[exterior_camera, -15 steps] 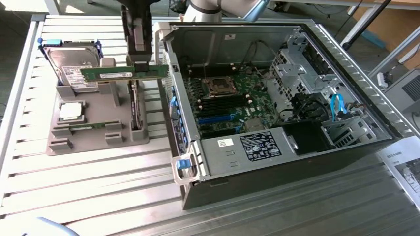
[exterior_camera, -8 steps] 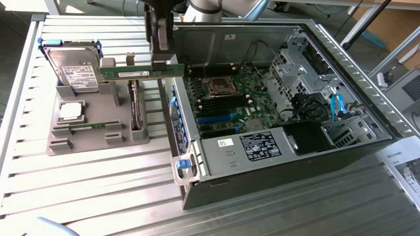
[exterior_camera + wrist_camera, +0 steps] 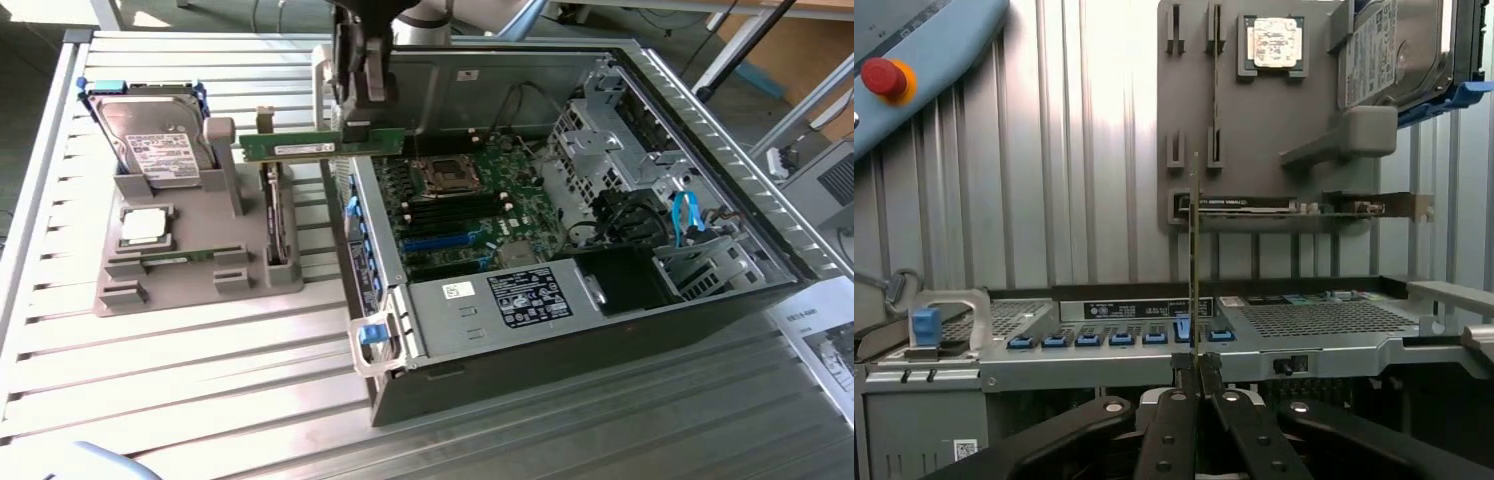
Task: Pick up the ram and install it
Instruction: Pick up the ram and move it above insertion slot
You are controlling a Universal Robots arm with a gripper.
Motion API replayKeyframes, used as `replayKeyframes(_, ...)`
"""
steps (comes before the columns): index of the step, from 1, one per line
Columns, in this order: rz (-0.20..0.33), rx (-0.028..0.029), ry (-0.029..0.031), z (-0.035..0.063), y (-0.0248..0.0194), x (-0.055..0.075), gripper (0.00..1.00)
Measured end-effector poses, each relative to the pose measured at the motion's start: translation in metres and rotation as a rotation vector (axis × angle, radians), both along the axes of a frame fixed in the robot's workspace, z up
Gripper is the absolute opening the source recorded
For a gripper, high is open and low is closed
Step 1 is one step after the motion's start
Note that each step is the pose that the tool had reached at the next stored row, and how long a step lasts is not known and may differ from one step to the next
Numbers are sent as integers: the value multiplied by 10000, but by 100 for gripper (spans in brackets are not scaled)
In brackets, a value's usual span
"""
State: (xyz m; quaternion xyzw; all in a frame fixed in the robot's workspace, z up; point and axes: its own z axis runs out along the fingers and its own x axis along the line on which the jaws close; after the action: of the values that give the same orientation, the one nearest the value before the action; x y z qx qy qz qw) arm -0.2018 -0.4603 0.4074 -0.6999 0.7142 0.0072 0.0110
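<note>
The exterior view looks down from high over the slatted table [image 3: 200,380], taking in the whole open computer case [image 3: 561,390] and the grey holder [image 3: 174,275]. The wrist view sits close behind the gripper [image 3: 1196,372], sighting along the edge-on ram [image 3: 1196,260], seemingly downward, across the case's rim. Both share the holder and hard drive [image 3: 1389,55]

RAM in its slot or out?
Out: the gripper holds the ram in the air over the computer case edge, clear of the motherboard.
</note>
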Motion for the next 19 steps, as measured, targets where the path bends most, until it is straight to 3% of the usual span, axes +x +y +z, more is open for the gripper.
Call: replayKeyframes(19,153,1,0,-1,1,635,12)
